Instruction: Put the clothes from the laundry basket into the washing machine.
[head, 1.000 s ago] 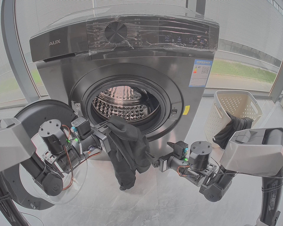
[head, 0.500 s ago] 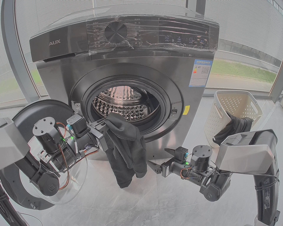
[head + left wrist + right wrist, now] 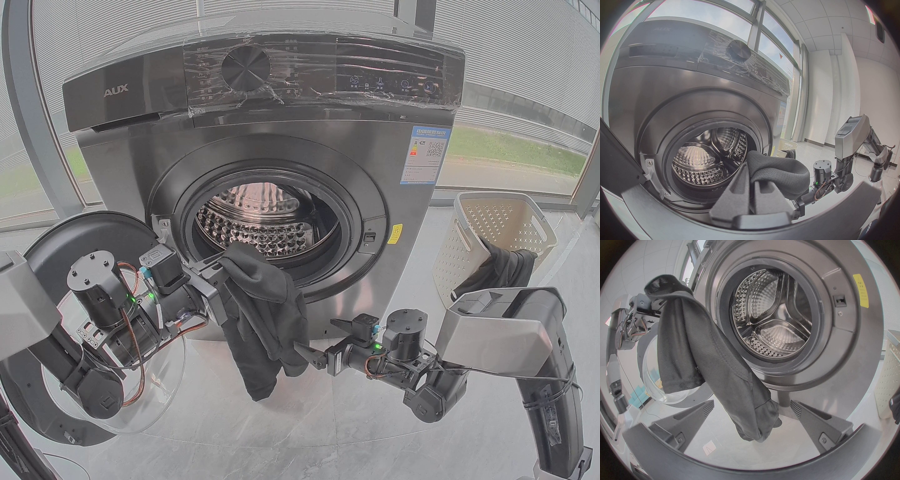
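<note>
We hold the black garment [image 3: 269, 312] clamped in our left tool [image 3: 217, 270], just before the open mouth of the washing machine [image 3: 262, 150]. Its hanging end lies between our right tool's [image 3: 303, 355] spread fingers, with bare floor [image 3: 325, 425] below and the laundry basket [image 3: 494, 219] well beyond.

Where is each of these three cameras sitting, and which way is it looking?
Head view: up on the robot's head, looking forward and down at the washing machine, laundry basket and both arms.
Left wrist view: on the left arm, facing the drum past the left pincer gripping a dark garment.
Right wrist view: on the right arm, facing the drum through the open right pincer.
Shared: all three show garment and drum.
</note>
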You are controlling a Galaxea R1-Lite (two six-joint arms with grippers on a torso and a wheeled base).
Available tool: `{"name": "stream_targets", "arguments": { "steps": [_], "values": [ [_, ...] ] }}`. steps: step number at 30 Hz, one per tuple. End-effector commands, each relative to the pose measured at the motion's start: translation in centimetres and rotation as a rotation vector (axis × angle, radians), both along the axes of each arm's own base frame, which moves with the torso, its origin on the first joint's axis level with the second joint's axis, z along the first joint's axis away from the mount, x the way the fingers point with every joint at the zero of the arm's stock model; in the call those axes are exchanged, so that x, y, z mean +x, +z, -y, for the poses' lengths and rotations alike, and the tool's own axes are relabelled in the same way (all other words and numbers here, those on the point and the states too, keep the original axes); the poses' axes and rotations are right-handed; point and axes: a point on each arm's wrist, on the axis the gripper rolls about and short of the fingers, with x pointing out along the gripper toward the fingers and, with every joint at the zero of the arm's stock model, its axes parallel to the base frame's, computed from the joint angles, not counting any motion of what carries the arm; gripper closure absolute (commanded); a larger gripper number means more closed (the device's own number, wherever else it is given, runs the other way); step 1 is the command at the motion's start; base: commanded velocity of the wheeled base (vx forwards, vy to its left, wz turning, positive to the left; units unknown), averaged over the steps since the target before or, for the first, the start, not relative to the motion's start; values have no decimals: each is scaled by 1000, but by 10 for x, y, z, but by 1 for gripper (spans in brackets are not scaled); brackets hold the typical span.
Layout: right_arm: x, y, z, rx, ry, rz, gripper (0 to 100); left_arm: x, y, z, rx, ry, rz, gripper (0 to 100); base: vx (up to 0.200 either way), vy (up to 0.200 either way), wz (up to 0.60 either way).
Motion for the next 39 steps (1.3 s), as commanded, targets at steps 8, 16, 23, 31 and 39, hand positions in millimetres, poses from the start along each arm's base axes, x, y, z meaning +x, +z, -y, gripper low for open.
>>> {"name": "stream_targets", "arguments": {
  "steps": [8, 16, 23, 31, 39],
  "values": [
    [23, -9, -26, 30, 17, -14, 0, -1, 1, 1, -4, -4, 6, 100, 0, 0, 0],
    [22, -9, -41, 44, 45, -1, 0, -2, 1, 2, -6, -7, 4, 100, 0, 0, 0],
    [18, -5, -46, 65, 58, 0, 100, -1, 1, 0, -6, -1, 4, 100, 0, 0, 0],
    [10, -7, -44, 52, 58, -16, 100, 0, 0, -1, -6, 5, -1, 100, 0, 0, 0],
    [2, 25, -12, 30, -34, 41, 100, -4, 6, -12, -38, 35, -9, 100, 0, 0, 0]
  ]
}}
